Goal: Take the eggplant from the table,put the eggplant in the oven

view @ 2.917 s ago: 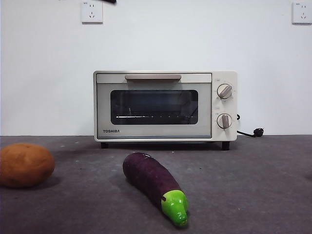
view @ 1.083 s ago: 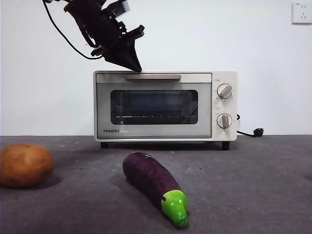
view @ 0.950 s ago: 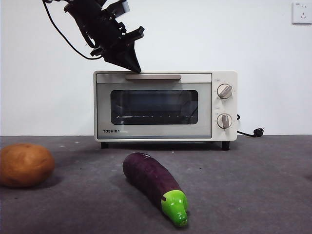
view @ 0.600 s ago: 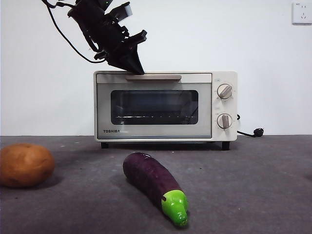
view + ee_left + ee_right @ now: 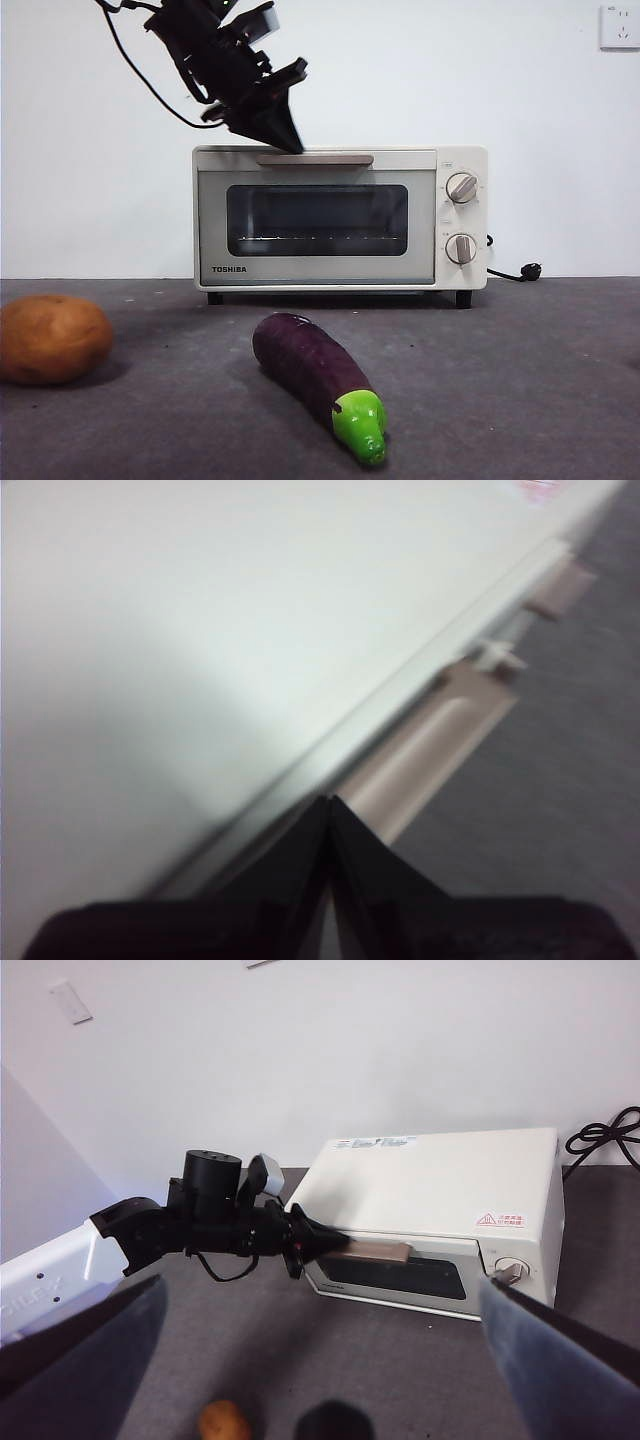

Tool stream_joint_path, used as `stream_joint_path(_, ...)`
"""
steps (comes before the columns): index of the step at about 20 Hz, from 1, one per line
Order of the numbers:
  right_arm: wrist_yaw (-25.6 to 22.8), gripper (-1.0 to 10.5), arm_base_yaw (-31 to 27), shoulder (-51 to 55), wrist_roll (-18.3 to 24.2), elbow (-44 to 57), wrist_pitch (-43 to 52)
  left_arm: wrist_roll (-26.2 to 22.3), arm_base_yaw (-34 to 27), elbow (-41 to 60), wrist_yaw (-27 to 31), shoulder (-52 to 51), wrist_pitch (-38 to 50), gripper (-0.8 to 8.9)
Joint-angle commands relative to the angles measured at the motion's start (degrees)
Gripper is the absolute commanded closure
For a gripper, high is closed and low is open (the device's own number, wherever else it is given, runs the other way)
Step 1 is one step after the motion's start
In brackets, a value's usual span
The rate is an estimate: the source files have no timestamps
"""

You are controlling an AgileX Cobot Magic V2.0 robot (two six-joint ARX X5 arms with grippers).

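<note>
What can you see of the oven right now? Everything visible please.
The oven is a small cream-white Toshiba toaster oven, upright at the back of the table. Its dark glass door is shut, a wire rack visible behind it. Two round knobs sit on its right. The left gripper, shut, has its tip at the top edge of the beige handle bar, a little left of its middle.

Left gripper (image 5: 288, 146): two matte black jaws tapering to shared wedge tip; black blocky wrist housing with small pale grey module on top; loose black cable looping off body. Arm link (image 5: 45, 1265) white. Right gripper (image 5: 320, 1360): broad dark grey blurred jaws
</note>
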State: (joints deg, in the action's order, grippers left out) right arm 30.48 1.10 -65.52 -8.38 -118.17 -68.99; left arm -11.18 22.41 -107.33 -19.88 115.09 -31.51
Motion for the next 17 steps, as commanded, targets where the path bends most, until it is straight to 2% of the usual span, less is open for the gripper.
stream_joint_path(1, 0.2, 3.5, 0.1, 0.2, -0.2, -0.2, 0.3, -1.1, 1.5, 2.1, -1.8, 3.0, -5.4, 8.20)
stream_joint_path(17, 0.2, 3.5, 0.1, 0.1, -0.2, -0.2, 0.0, -1.0, 9.1, 2.1, -3.1, 3.0, -13.6, 8.19)
